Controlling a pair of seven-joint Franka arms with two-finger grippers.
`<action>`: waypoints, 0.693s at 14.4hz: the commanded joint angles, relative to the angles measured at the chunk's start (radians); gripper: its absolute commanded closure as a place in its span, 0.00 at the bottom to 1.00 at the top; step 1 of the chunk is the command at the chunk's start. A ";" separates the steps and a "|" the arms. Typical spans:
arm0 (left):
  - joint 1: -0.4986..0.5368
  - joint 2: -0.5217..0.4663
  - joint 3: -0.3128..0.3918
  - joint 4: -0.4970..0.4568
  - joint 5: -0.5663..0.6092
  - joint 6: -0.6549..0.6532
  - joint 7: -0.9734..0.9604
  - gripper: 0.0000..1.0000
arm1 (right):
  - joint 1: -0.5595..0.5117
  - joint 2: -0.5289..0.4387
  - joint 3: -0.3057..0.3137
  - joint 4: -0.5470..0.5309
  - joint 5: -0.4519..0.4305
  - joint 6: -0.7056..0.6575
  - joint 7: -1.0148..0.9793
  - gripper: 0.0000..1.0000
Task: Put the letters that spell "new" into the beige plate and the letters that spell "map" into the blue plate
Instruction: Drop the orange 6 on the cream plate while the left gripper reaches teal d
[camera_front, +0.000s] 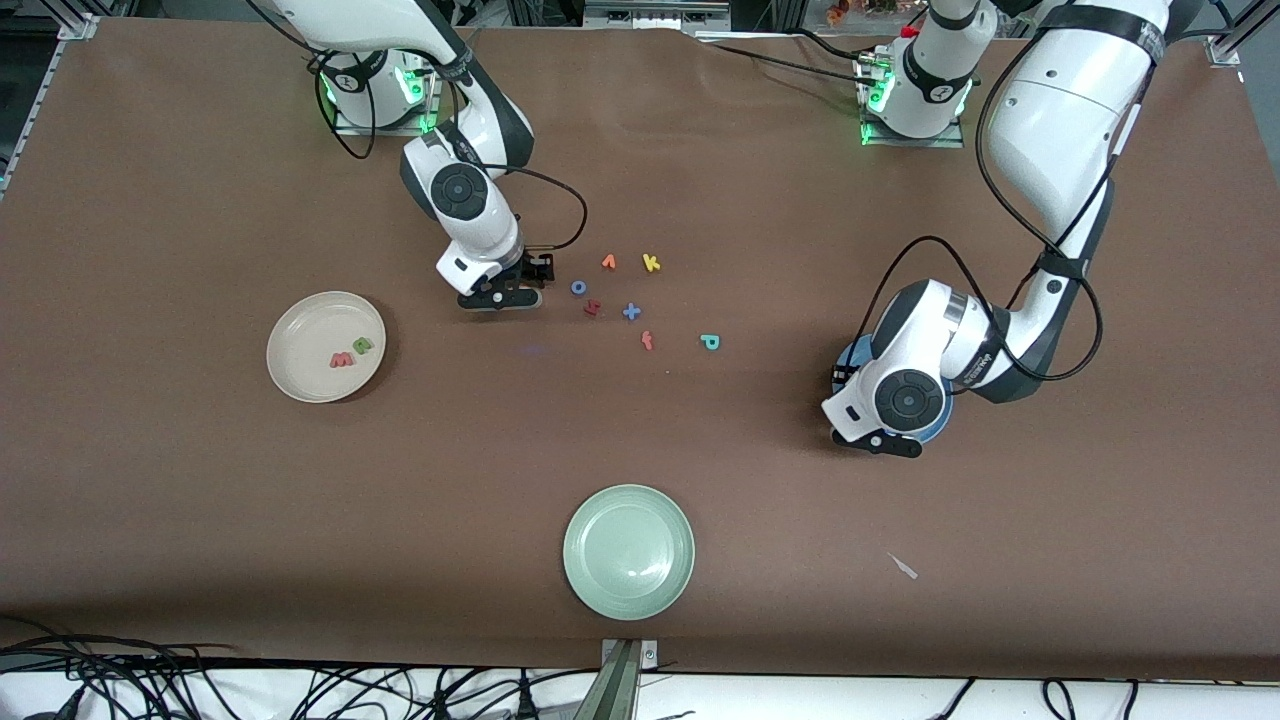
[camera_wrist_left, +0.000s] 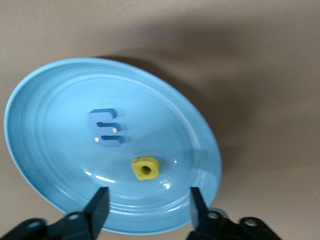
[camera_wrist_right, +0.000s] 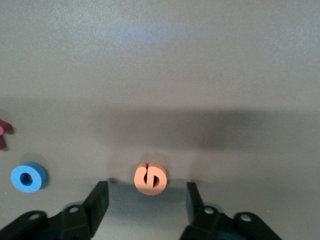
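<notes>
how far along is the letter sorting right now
Done: green n and pinkish-red w lie in the beige plate; blue m and yellow a lie in the blue plate, under the open left pincer. In hand: right pincer brackets the orange e on the table. Left: teal p and several others.

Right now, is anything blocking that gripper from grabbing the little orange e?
Nothing visible. The orange e lies on the bare table between the right gripper's open fingers; the blue o sits off to one side, apart from it.
</notes>
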 joint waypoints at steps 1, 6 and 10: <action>-0.007 -0.021 -0.022 0.008 -0.013 -0.012 0.002 0.00 | -0.008 0.011 -0.007 0.015 -0.021 0.010 -0.017 0.36; -0.012 -0.024 -0.146 0.012 -0.011 -0.007 -0.207 0.00 | -0.007 0.022 -0.013 0.017 -0.022 0.020 -0.019 0.39; -0.099 -0.012 -0.158 0.014 -0.014 0.032 -0.338 0.00 | -0.004 0.031 -0.012 0.017 -0.024 0.031 -0.017 0.49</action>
